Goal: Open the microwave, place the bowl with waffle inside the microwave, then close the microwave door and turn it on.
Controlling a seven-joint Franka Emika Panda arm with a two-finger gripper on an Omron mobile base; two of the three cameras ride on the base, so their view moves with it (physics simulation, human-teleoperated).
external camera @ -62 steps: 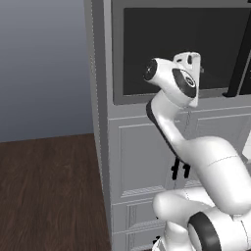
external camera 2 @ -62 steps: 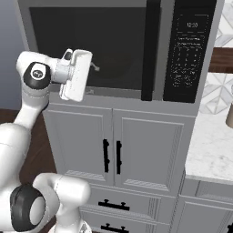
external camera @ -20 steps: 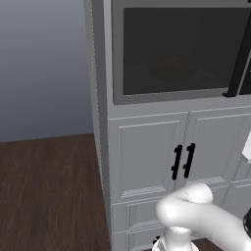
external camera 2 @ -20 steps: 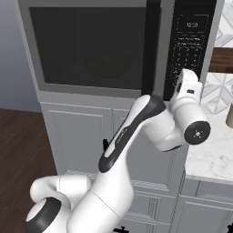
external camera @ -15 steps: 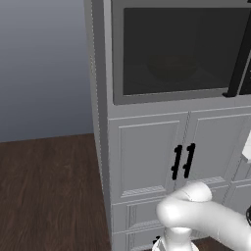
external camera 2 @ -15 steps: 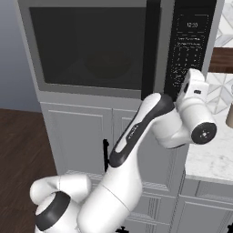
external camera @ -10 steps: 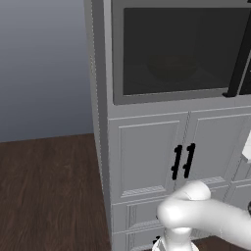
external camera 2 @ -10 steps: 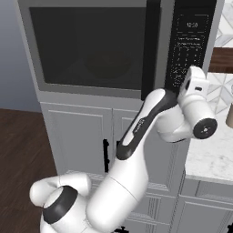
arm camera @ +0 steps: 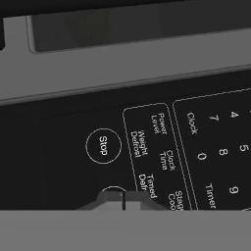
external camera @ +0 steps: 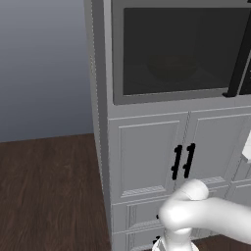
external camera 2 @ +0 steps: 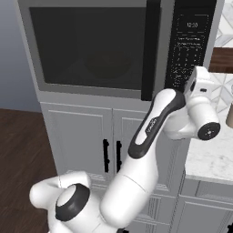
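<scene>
Right base view had the arm's hand pressed up against the black control panel (external camera 2: 190,45) of the microwave (external camera 2: 118,45), a touch closer in than half a second before, when the wrist sat slightly lower and further off the panel. A second back the forearm was still sweeping across the cabinet front; three seconds back the hand hung out to the left, in front of the glass. The base had not driven: the cabinet and counter sat in the same place throughout.

Hand view showed the gripper (arm camera: 123,200) with its two dark fingertips (arm camera: 111,200) drawn together, only a thin seam between them, holding nothing. They sat right at a round button partly hidden behind them, just below the circled "Stop" button (arm camera: 103,145), with the number keypad (arm camera: 220,147) off to the side.

The microwave door (external camera 2: 88,48) was shut, flush with the grey frame, its wide dark glass facing out into the room. Its long black bar handle (external camera 2: 150,50) ran upright along the door's right edge, beside the control panel. In the left base view the microwave (external camera: 181,49) sat built in above the grey cupboard doors (external camera: 181,157) with their paired small black handles, the door's long side lying horizontal.
</scene>
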